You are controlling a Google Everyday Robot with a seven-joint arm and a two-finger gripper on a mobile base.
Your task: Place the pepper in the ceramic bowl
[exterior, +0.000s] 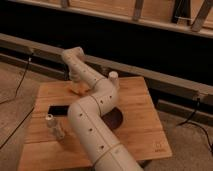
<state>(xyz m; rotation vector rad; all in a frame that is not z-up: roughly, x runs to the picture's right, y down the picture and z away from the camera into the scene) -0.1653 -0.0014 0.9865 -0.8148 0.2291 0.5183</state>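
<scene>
The big white arm (95, 135) is nearest. It comes up from the bottom middle of the frame, bends near the center, and reaches back to the upper left.

A small glass cup (53, 126) stands left of the arm, at the lower left of the wooden table (145, 135). Just above the cup lies a flat black thing (59, 110). The bowl (116, 119) sits near the middle of the frame, right beside the arm. The arm hides most of it.

Farther back, the gripper (75, 86) points down at the upper left part of the table. A small orange spot shows right at its tip, and I think that is the pepper (73, 84). It is well apart from the bowl. The pale shape just beside it is the gripper's own fingers. The gripper is closed, but I cannot tell if it has the pepper.

Behind the table, a long gray rail (160, 80) runs along a dark wall.

The step now looks like lifting the pepper. The pepper is spread out and uneven, so it may slip. The gripper should stay shut and keep going up, high enough to pass over the bowl's rim. It should let go low over the bowl, so the pepper does not bounce out.
</scene>
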